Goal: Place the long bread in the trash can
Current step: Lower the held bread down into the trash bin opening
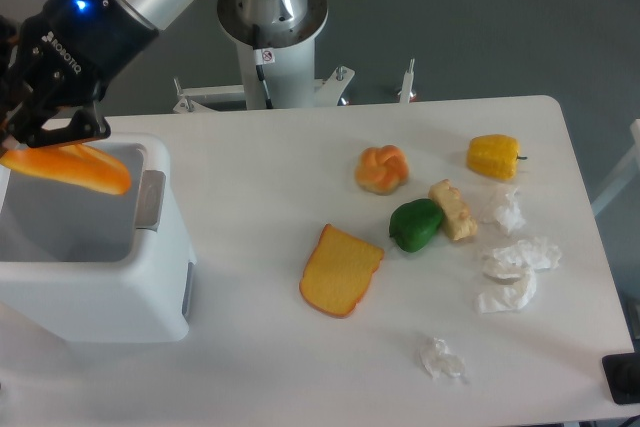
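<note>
item: black two-finger gripper (45, 137), at the far left, fingers closed on the elongated orange-golden toy long bread (75, 169), holding it from above. the bread was tilted, its right end lower, and hung over the open mouth of the large white boxy plastic trash can (100, 287) with grey inner walls, which stood at the near left of the white table (250, 197). a grey latch (150, 199) showed on the can's right wall.

other items, right half of the table: flat yellow toast slice (341, 270) near the middle; round knotted orange bun (382, 169) beyond it; green toy pepper (415, 224) touching a pale yellow wedge (453, 210); yellow toy pepper (494, 156) at far right; crumpled white paper scraps (515, 272), and one more (440, 358) at the near edge.
</note>
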Controlling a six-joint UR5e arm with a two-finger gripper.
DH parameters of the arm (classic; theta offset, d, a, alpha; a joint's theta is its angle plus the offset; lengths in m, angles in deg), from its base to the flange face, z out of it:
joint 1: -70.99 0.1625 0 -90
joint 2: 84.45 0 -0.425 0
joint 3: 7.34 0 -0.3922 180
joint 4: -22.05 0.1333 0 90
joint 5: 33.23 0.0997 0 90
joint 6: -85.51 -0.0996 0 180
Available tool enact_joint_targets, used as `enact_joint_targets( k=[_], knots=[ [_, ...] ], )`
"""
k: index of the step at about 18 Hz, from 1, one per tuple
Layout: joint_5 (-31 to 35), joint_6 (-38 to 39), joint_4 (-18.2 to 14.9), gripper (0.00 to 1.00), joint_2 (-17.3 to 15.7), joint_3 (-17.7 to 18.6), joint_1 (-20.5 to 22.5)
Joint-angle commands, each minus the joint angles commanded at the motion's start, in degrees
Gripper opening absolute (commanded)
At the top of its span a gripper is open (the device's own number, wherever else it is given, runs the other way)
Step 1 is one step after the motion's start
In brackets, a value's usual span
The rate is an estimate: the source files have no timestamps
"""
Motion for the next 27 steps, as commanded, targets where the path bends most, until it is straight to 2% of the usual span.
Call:
enact_joint_targets(
  k=[10,17,22,25,27],
  knots=[
    [0.00,0.53,0.00,0.25,1.41,0.26,-0.62],
    [0.09,0.70,0.00,0.27,1.23,2.98,-0.70],
    [0.09,0.70,0.09,0.28,1.58,3.08,-0.79],
    [0.18,0.53,0.09,0.41,1.76,3.08,-0.79],
    [0.18,0.26,0.09,0.62,1.85,3.08,-0.79]
  ],
)
